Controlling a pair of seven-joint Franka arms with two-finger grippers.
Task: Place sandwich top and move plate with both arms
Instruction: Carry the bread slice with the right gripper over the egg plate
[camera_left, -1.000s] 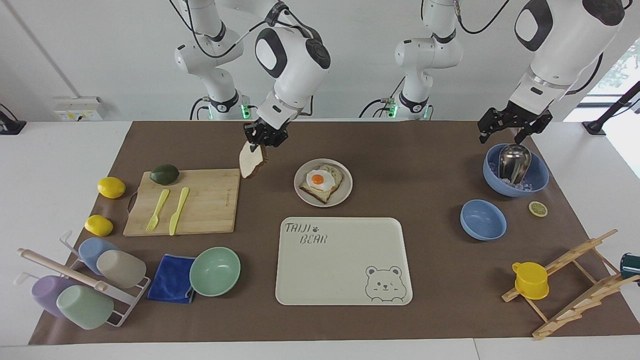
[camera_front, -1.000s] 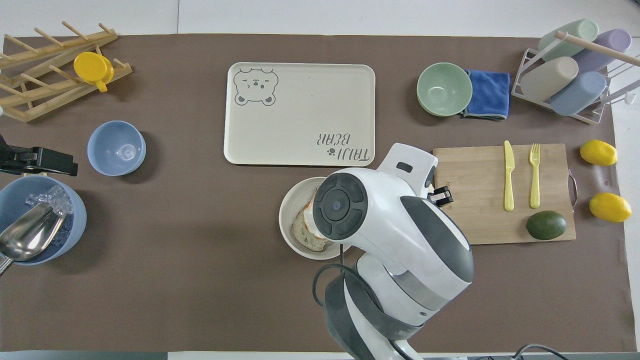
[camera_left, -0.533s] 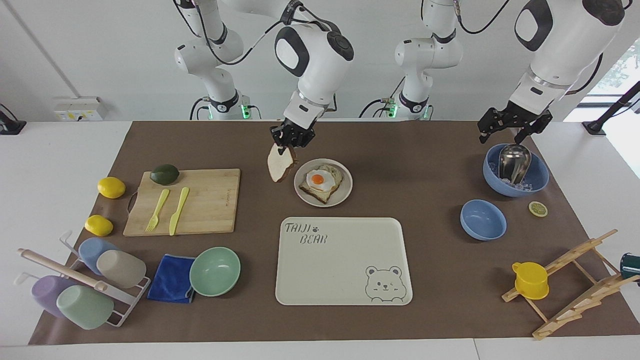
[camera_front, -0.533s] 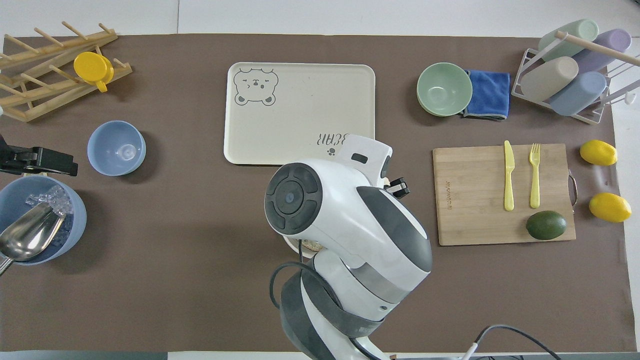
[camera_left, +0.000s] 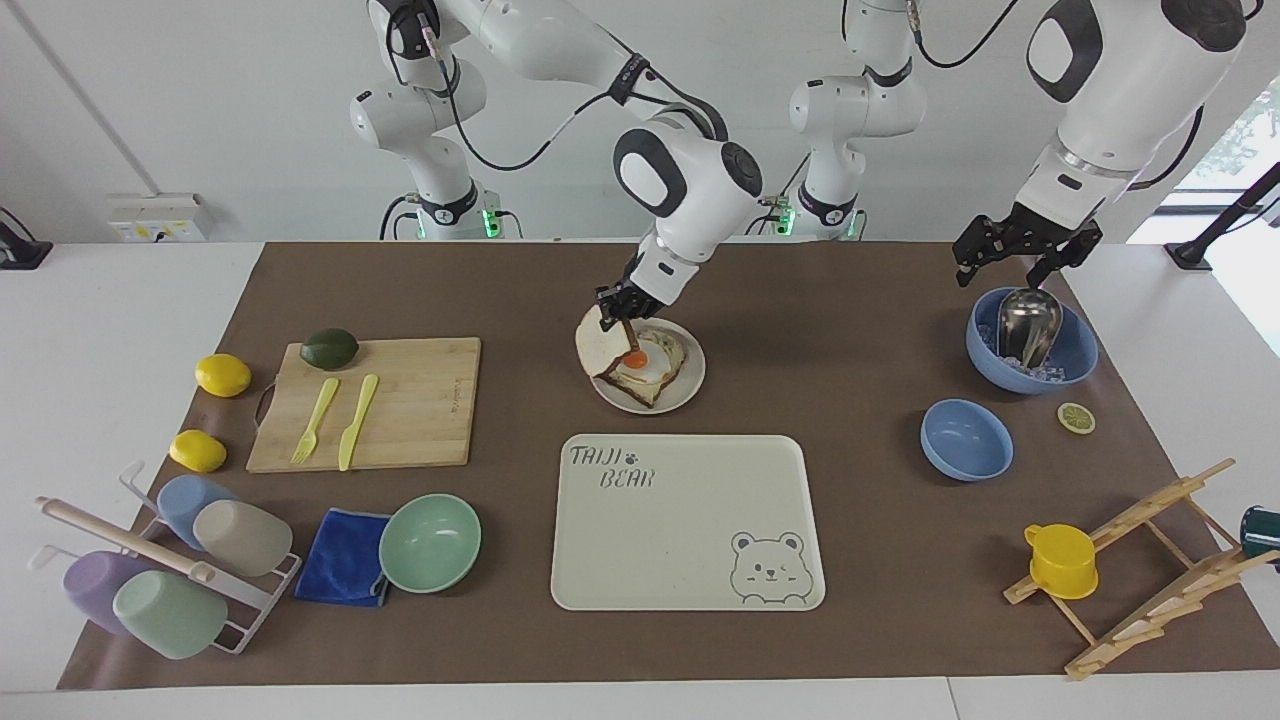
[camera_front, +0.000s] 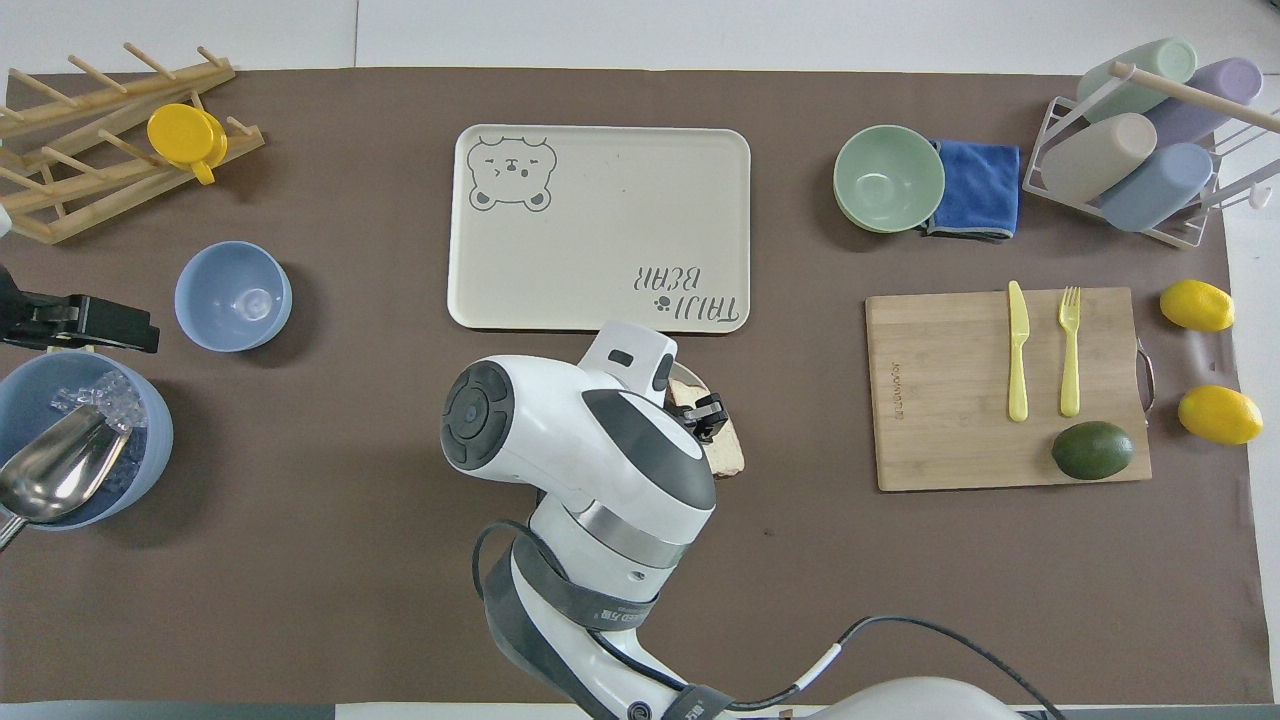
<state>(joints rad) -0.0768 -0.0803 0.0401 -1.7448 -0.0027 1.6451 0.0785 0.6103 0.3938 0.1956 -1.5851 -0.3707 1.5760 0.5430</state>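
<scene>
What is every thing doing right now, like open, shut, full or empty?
right gripper: shut on the sandwich top, over the plate.
sandwich top: held tilted above the plate's edge.
plate: holds egg toast.
left gripper: open, waiting over the ice bowl.
ice bowl: holds ice and a scoop.
tray: empty.
green bowl: empty.

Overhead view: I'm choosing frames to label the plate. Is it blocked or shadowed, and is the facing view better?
Facing view: plate mostly shows, partly covered by the sandwich top in the right gripper, evenly lit, shadows soft; overhead view: the right arm covers nearly all the plate, leaving one bread corner.
</scene>
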